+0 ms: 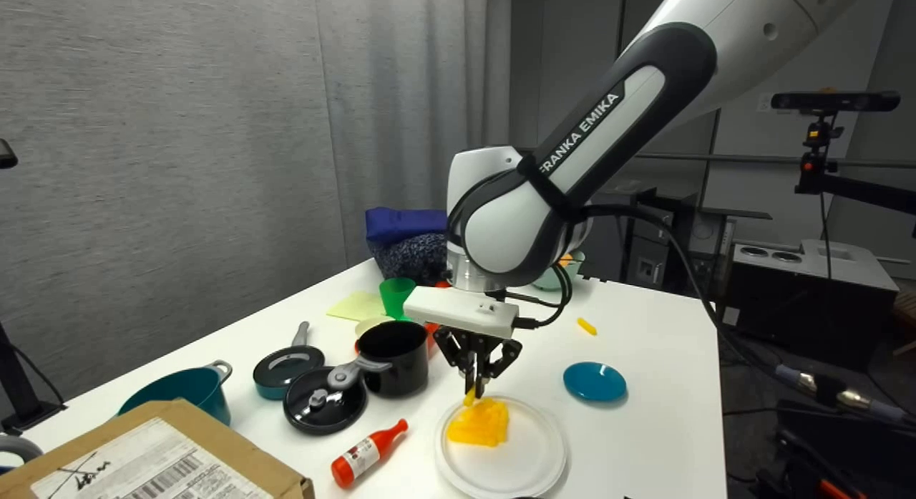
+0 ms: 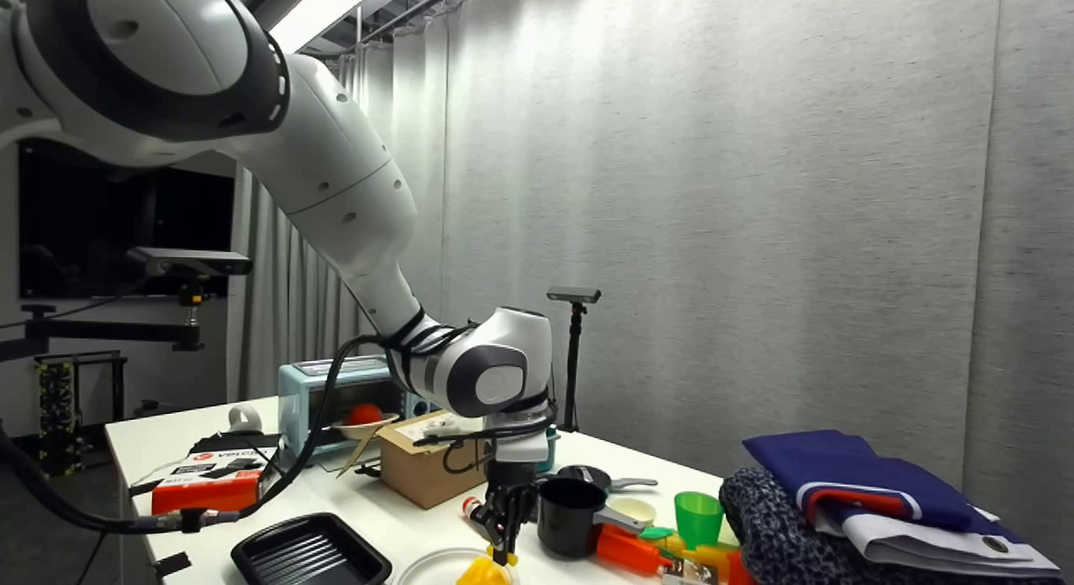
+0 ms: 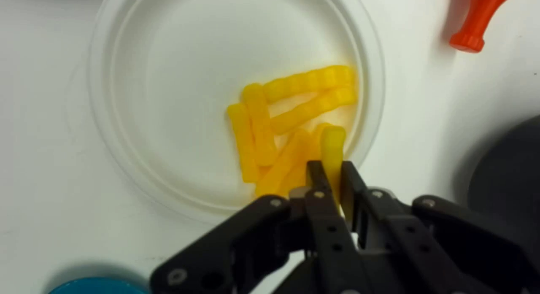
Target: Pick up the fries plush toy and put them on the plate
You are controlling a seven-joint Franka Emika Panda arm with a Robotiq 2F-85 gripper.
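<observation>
A: How do the fingers [image 3: 351,184] of the gripper [image 3: 332,169] stand?

B: Nearly closed, pinching one yellow fry [image 3: 333,144], its end poking past the tips above the plate [image 3: 177,74]. Whether it touches the fries [image 3: 260,129] beneath, I cannot tell.

A: How many are beneath?

B: At least six, clustered on the plate under the fingertips; overlap hides the exact number. One loose fry [image 1: 587,326] lies on the table [image 1: 658,341], well apart from the fingers.

A: And around the fingers?

B: One blue dish [image 1: 595,381] to one side; one deep black pot [image 1: 393,356] and one red bottle [image 1: 368,454] to the opposite side.
</observation>
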